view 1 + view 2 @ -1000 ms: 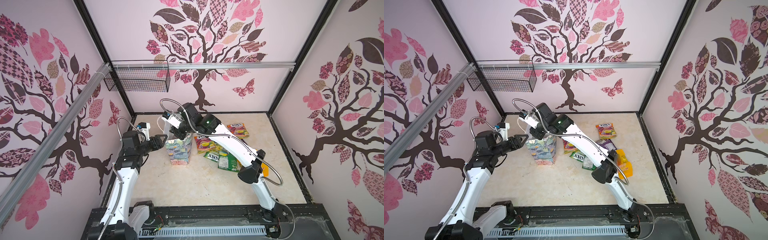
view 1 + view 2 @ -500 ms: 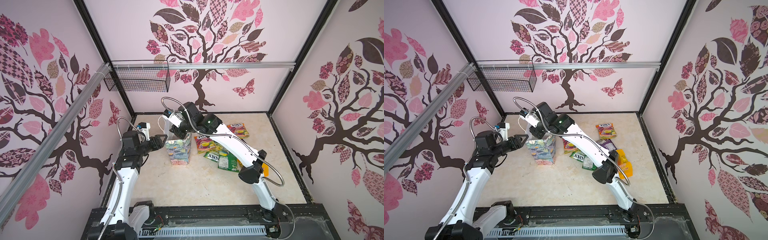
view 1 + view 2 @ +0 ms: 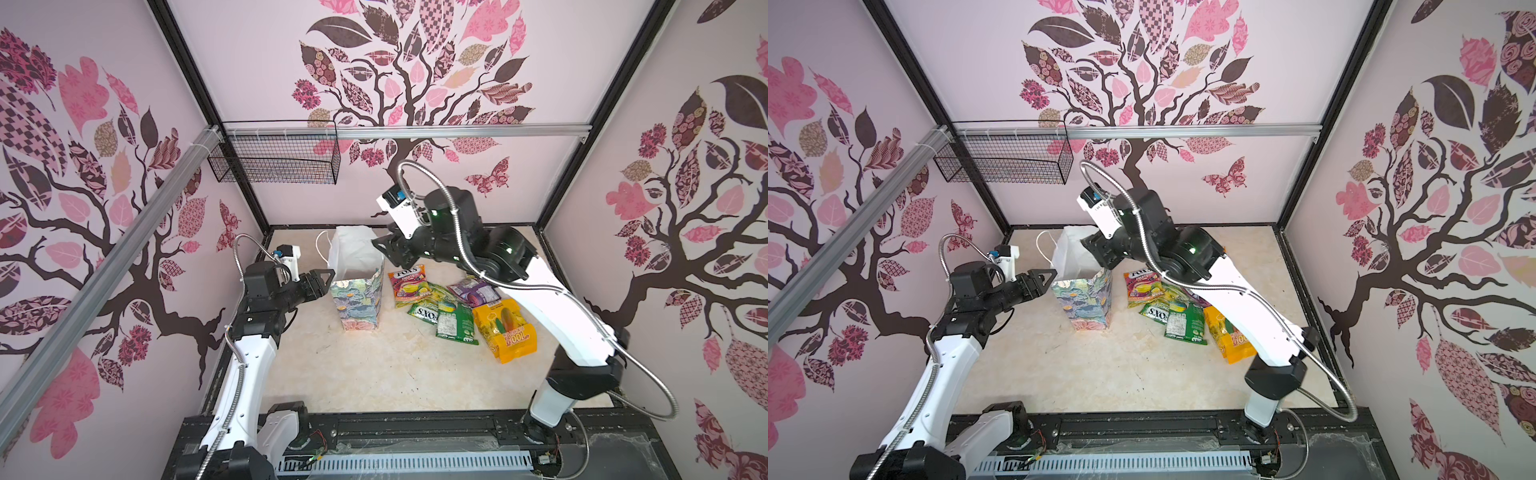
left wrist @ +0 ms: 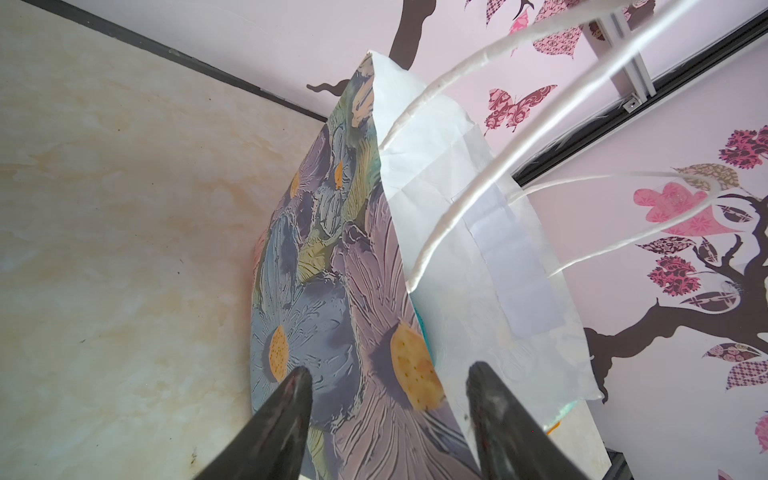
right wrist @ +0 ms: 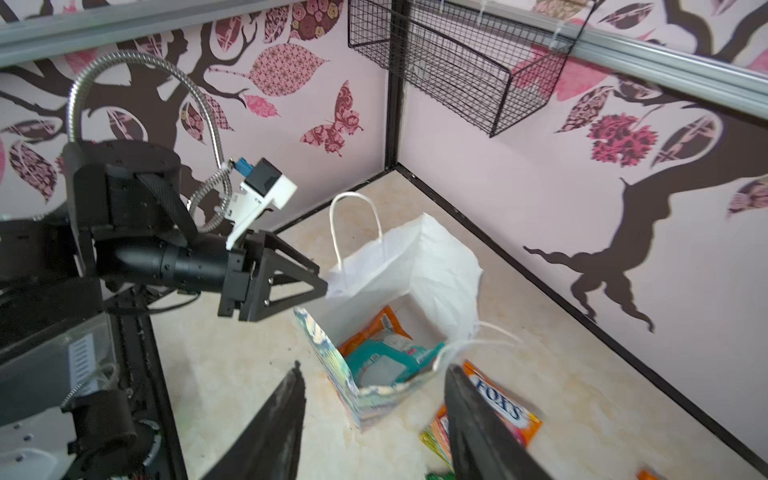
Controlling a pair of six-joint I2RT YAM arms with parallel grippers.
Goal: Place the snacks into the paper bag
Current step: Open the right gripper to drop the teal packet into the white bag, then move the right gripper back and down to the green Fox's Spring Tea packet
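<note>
The beige marble-look tabletop (image 3: 374,365) carries the tall floral blue-green paper bag (image 3: 359,299), upright near the back left with its white mouth open. Just right of it lies an overlapping pile of glossy snack packets (image 3: 449,309). The right arm (image 3: 1237,307) covers some, so their count is unsure. The left gripper (image 3: 325,279) has its fingers spread astride the bag's side wall, not pinching it. The right gripper (image 5: 374,368) hangs up and to the right of the bag, fingers apart and empty. Inside the bag, a teal packet (image 5: 386,359) hides most of an orange packet (image 5: 374,326).
</note>
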